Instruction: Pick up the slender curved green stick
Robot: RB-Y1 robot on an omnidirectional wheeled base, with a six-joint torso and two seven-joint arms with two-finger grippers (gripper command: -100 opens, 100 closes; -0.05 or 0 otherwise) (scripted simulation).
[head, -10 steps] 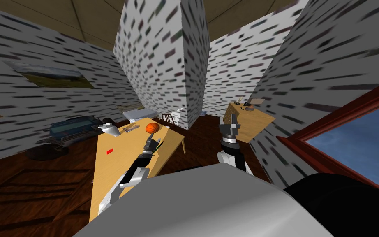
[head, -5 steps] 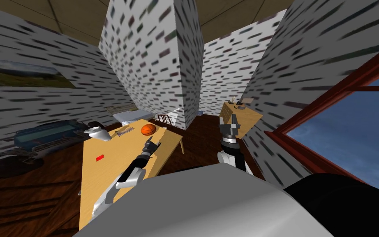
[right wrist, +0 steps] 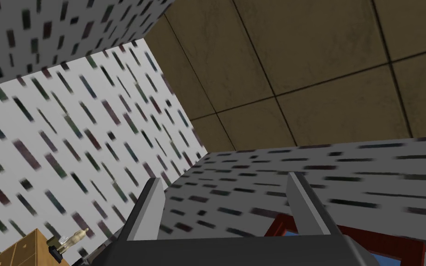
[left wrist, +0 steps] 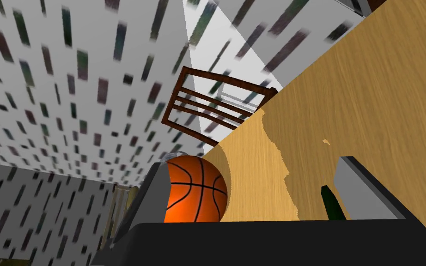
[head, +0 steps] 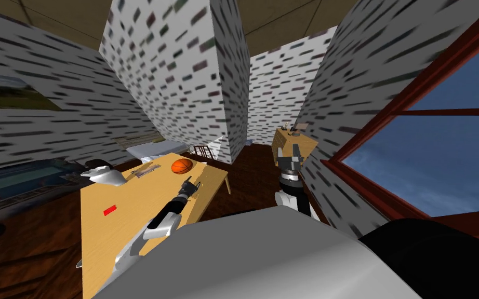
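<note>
The dark green stick [left wrist: 332,205] shows its tip between my left gripper's fingers, close against one finger [left wrist: 364,191]; the rest is hidden behind the gripper's body. My left gripper [left wrist: 253,164] is open, low over the wooden table [left wrist: 369,92]. In the head view the left gripper [head: 188,185] is near the table's [head: 129,207] right edge, just short of the basketball [head: 182,166]. My right gripper [head: 289,154] is raised at my right side, open [right wrist: 225,178] and holding nothing.
The basketball [left wrist: 193,191] sits beside the left gripper's other finger. A white object [head: 103,175], a flat grey item [head: 147,170] and a small red piece [head: 109,210] lie on the table. A dark chair [left wrist: 216,106] stands at its far end. A second wooden table [head: 293,141] stands past the right gripper, by a red-framed window [head: 430,155].
The whole head view has turned to the right: table and ball slid left in the picture and more window shows. The left gripper stays by the ball. The right arm has not moved.
</note>
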